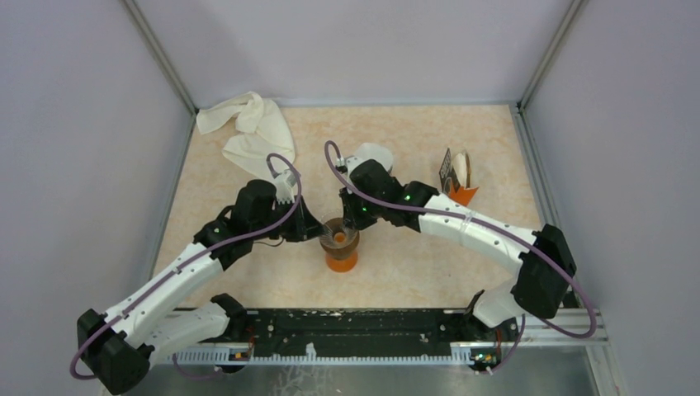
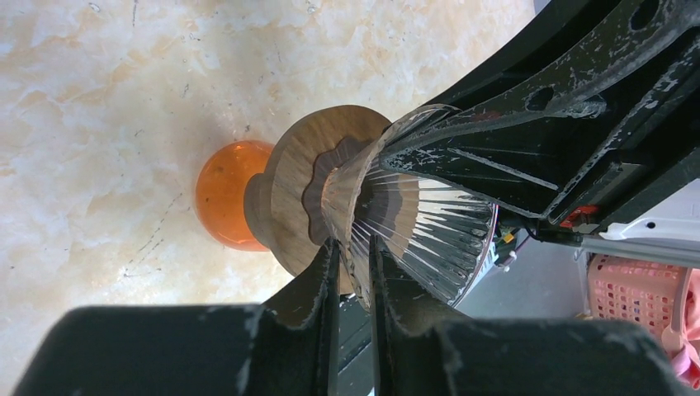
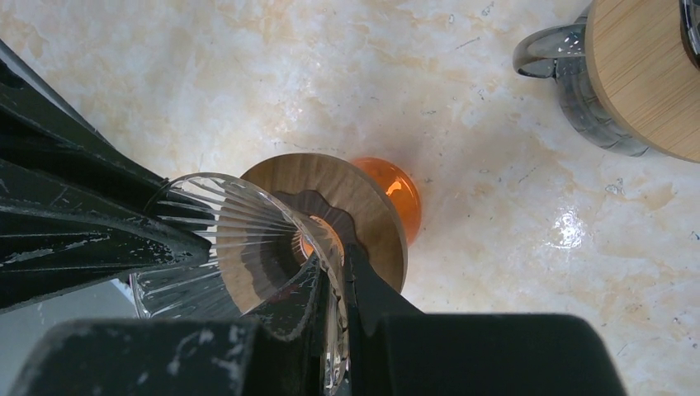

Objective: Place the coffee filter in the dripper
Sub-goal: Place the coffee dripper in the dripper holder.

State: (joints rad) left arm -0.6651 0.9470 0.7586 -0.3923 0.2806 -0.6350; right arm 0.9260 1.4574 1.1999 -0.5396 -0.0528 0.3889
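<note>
A ribbed glass dripper (image 1: 338,237) with a wooden collar (image 2: 293,190) stands on an orange cup (image 2: 223,194) at the table's middle. My left gripper (image 2: 353,256) is shut on the dripper's glass rim from the left. My right gripper (image 3: 333,264) is shut on the opposite side of the rim (image 3: 239,239). In the top view the left gripper (image 1: 318,233) and the right gripper (image 1: 353,224) meet over the cup. Each wrist view shows the other gripper's fingers (image 2: 536,107) (image 3: 74,223) on the glass. No paper filter shows inside the dripper, and I cannot pick one out elsewhere.
A crumpled white cloth (image 1: 248,128) lies at the back left. A glass jar with a bamboo lid (image 3: 636,74) sits at the back middle, with an orange piece off at the right. Enclosure walls ring the table.
</note>
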